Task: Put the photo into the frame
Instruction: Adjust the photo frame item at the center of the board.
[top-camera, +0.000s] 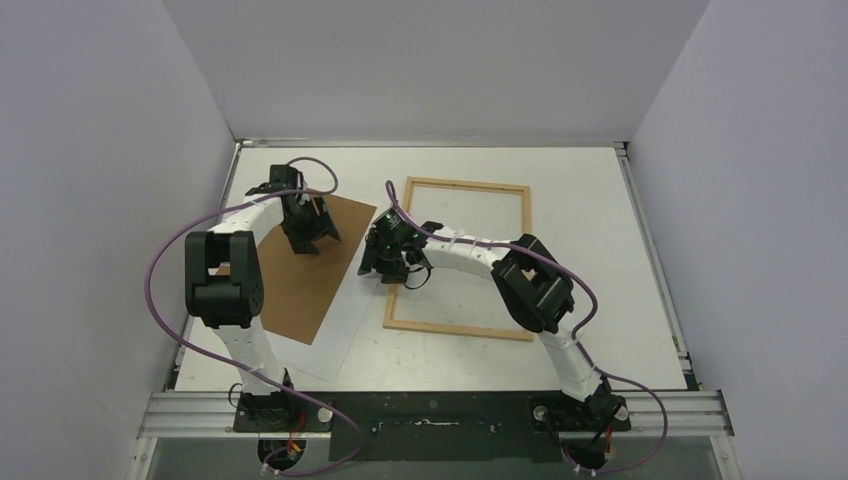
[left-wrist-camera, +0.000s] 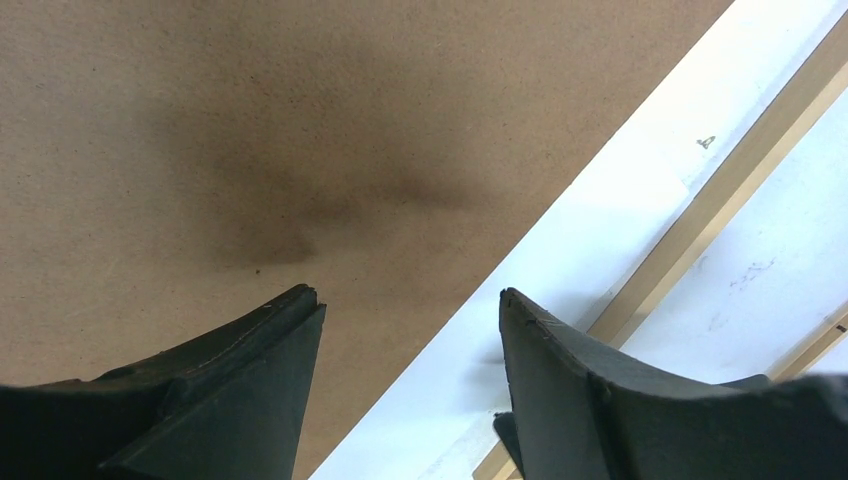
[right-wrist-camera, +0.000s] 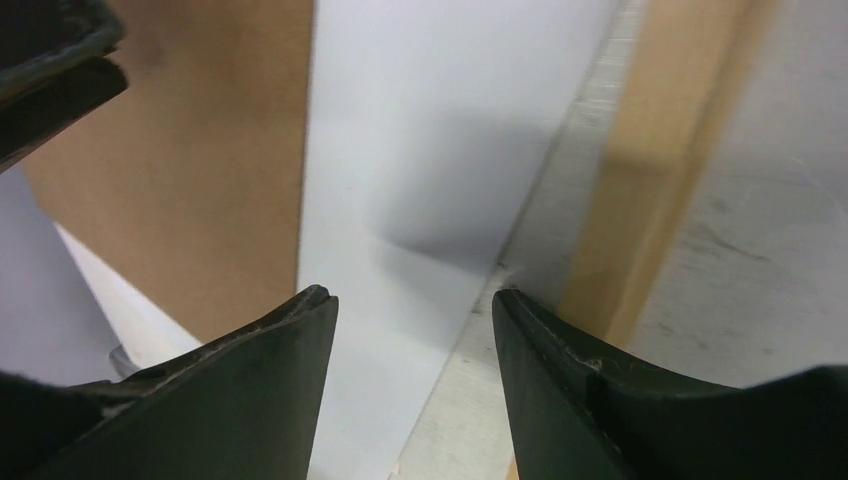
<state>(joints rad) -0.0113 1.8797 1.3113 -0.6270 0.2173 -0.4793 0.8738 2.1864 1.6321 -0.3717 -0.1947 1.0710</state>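
One frame (top-camera: 467, 184) of light wood strips lies flat on the white bench (top-camera: 600, 250). One photo (top-camera: 343, 325), plain white side up, lies outside it, just beside its left strip, with one brown backing panel (top-camera: 300, 290) resting on top of the sheet. Two arms reach over them. The left pincer (left-wrist-camera: 408, 295) hangs above the panel's edge, jaws apart and empty. The right pincer (right-wrist-camera: 410, 295), likewise parted and empty, hangs over sheet and frame strip. A tiny mark on the sheet is too small to read.
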